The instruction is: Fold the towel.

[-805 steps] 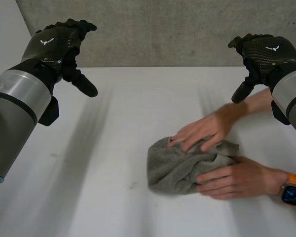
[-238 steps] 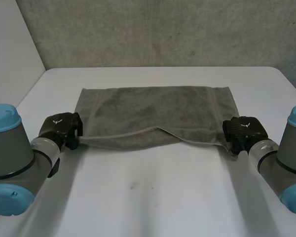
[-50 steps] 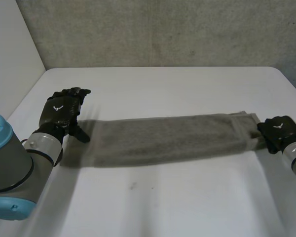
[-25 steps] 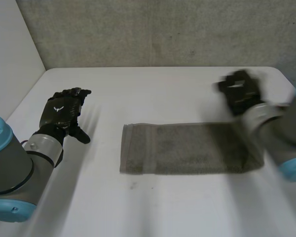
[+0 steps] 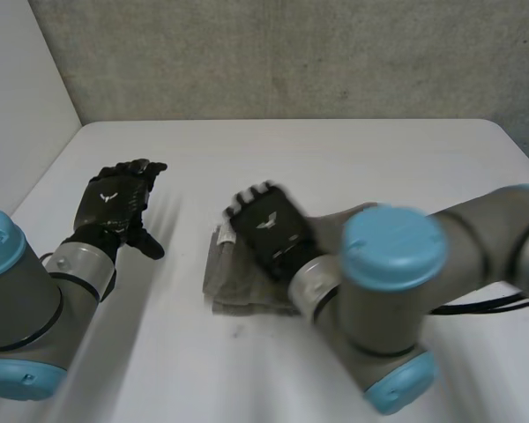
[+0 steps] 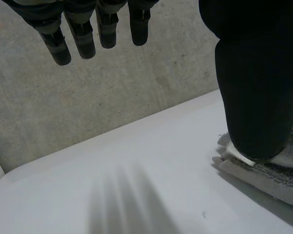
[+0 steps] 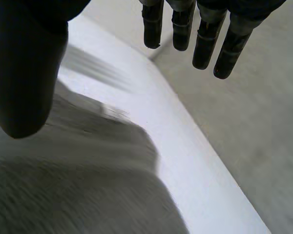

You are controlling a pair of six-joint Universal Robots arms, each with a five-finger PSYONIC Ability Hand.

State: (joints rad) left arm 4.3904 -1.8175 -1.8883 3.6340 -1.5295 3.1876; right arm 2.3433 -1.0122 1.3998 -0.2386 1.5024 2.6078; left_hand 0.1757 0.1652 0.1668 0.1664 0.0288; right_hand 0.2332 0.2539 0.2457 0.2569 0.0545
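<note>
We see the grey towel (image 5: 232, 282) lying partly folded in a low, layered strip on the white table (image 5: 353, 159), a little left of the middle and towards the near side. The right arm (image 5: 397, 291) reaches across from the right, and its right hand (image 5: 269, 227) sits over the towel's left end, back upward, fingers pointing to the far left. In the right wrist view its fingers (image 7: 203, 39) are straight and set well apart from the thumb (image 7: 22, 68), so the hand is spread wide and grips nothing. The towel (image 7: 73, 195) lies under the palm with its layered edge just below the thumb. We cannot tell whether the palm actually touches the cloth. The left hand (image 5: 115, 201) is at the left side of the table, well apart from the towel, at the end of the left arm (image 5: 26, 291). In the left wrist view its fingers (image 6: 83, 34) hang straight and its thumb (image 6: 256, 87) stands off to the side, so this hand too is wide and empty. Beyond that thumb we see the towel's stacked edge (image 6: 278, 173) resting on the table. A rough concrete wall (image 5: 291, 62) rises behind the far edge of the table.
</note>
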